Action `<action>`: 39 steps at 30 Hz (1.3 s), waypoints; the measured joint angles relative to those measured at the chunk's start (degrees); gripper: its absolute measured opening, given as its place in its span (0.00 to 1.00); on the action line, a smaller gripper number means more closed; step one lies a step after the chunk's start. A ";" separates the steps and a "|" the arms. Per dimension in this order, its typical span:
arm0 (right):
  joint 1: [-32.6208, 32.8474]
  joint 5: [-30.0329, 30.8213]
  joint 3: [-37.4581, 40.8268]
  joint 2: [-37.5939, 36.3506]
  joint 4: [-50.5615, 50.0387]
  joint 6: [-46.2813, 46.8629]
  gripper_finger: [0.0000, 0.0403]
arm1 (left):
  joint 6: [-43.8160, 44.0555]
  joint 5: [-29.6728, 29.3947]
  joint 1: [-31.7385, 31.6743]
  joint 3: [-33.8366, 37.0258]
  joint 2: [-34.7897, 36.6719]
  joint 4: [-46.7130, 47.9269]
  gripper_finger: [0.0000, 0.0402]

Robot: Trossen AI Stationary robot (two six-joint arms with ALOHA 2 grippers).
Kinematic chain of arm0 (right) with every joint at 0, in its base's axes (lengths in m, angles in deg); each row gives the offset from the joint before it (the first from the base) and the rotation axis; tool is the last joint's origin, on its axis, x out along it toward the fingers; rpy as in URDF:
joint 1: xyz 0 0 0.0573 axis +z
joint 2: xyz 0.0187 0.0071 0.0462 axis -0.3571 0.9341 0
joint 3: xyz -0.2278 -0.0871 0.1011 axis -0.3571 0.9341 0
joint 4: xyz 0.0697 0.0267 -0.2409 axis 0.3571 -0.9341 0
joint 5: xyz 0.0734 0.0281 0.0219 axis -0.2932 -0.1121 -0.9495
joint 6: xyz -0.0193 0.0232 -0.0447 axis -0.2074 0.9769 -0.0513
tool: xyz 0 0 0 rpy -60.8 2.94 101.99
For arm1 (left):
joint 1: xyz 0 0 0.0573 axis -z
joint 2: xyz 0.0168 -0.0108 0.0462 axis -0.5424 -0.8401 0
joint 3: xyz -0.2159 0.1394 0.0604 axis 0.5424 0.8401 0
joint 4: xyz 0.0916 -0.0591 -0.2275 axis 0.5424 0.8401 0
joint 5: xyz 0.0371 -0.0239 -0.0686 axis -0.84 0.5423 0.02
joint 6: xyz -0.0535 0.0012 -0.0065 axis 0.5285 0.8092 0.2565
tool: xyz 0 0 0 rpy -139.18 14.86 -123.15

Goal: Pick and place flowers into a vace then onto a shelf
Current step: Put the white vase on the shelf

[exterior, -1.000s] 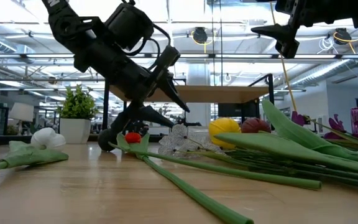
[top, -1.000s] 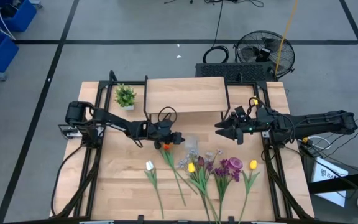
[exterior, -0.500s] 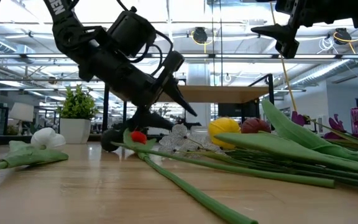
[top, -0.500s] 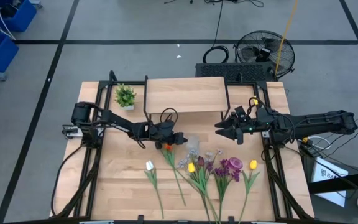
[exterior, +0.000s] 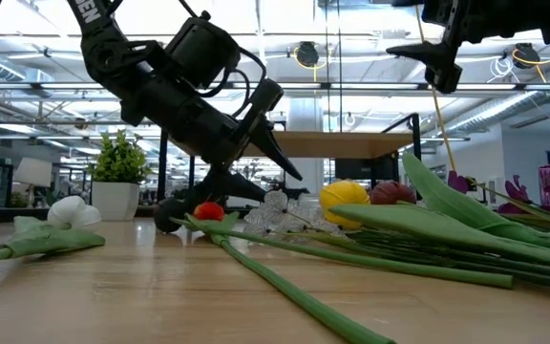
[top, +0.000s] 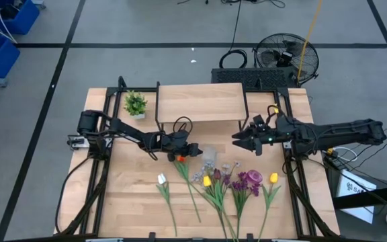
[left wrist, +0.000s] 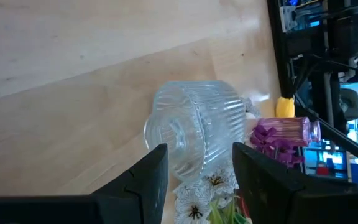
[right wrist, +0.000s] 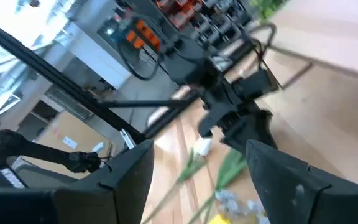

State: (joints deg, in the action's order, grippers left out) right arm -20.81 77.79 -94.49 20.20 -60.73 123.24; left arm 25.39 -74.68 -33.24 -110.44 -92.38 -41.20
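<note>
The left end effector (top: 192,150) hangs low over the wooden surface (top: 133,195), its fingers apart and empty. The ribbed clear glass vase (left wrist: 191,127) lies on its side just ahead of it, the orange tulip (top: 179,158) beside it. The right end effector (top: 239,141) is raised and starting to move, fingers apart.

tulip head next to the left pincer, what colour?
Orange-red. The tulip head shows best in the low view, lying on the table just below the left pincer.
</note>
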 joint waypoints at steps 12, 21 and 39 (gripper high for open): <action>0.79 2.90 0.86 12.35 -12.79 10.69 0.61 | -0.43 -0.33 -1.41 0.00 -0.17 -0.15 0.46; 5.96 3.42 9.32 25.10 15.45 19.08 0.61 | -1.05 1.01 -1.84 0.00 -0.17 -2.00 0.46; 7.34 9.08 10.41 43.33 35.94 19.50 0.61 | 1.43 1.11 -1.38 0.00 -0.17 -1.55 0.46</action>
State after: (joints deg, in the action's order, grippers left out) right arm -13.47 86.87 -84.07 63.53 -24.79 142.74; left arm 26.82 -73.57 -34.62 -110.44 -92.55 -42.75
